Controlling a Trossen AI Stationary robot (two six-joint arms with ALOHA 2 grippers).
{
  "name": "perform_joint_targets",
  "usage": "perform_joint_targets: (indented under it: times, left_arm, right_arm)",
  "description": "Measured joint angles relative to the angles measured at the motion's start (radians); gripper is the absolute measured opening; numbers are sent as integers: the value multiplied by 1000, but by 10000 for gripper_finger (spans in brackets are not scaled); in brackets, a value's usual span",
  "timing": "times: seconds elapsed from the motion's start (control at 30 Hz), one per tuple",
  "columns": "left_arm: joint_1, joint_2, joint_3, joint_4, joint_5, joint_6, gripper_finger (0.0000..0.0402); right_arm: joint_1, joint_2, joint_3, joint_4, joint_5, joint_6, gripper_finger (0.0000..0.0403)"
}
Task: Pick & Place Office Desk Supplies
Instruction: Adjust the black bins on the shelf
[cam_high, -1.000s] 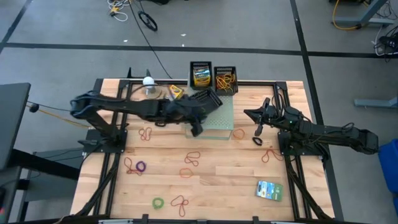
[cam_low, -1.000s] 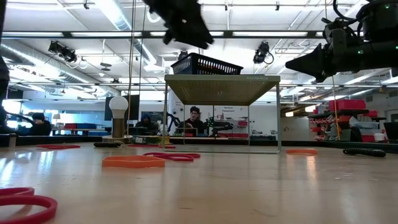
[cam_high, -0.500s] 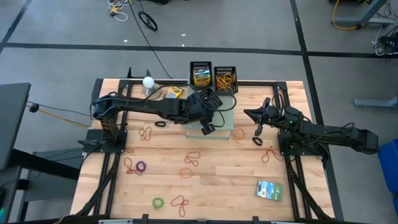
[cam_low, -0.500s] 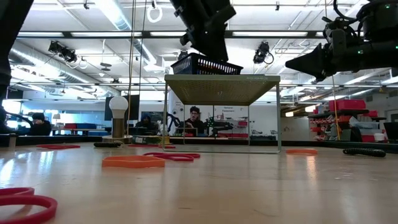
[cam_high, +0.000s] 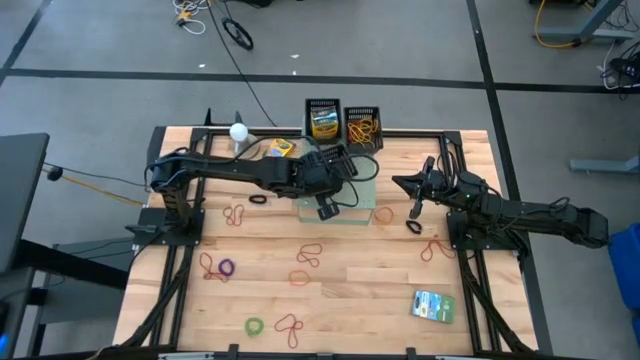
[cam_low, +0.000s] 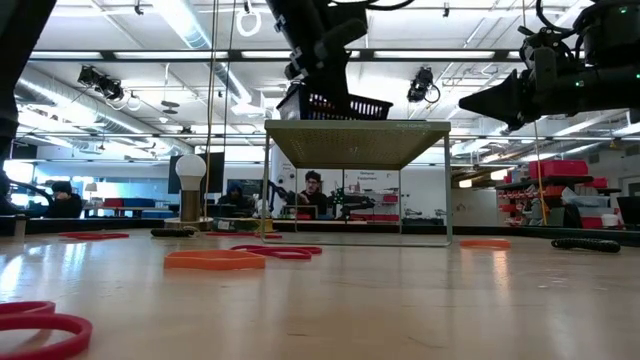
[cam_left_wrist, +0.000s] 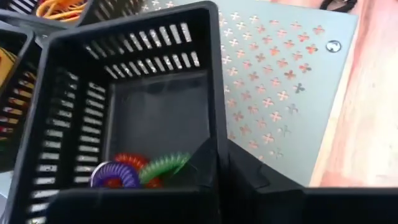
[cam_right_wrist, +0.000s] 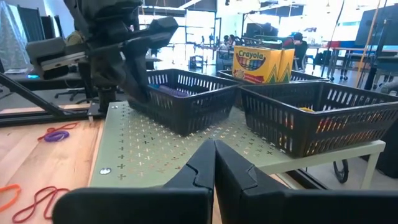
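Observation:
A black slotted basket stands on the green perforated platform. It holds coiled purple, red and green bands. My left gripper is shut on the basket's near corner, also seen in the high view. Behind it stand two more baskets: one with a crayon box, one with rubber bands. Loose rubber bands lie flat on the wood, and a green-blue packet lies near the front right. My right gripper hovers shut to the right of the platform. My left gripper holds the basket's side wall close to its near corner, one finger inside the basket and the other outside. The fingers slant down from above and from the table's left side. The basket's bottom sits on the platform.
A white ball on a round base and a yellow box are at the far left of the table. Black frame rails run along the table's edges. The platform stands on thin legs above the wood.
My left gripper has swung toward the table's right, over the platform, tipped further downward and sunk a little onto the basket. It stood open half a second ago and has shut on the basket's wall. My right arm has kept still.

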Motion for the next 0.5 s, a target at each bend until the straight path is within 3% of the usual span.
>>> perform_joint_targets:
  times: [0.5]
  left_arm:
    - [-66,-30,0,-17,9,137,12]
  right_arm:
    - [0,0,0,4,0,-7,7]
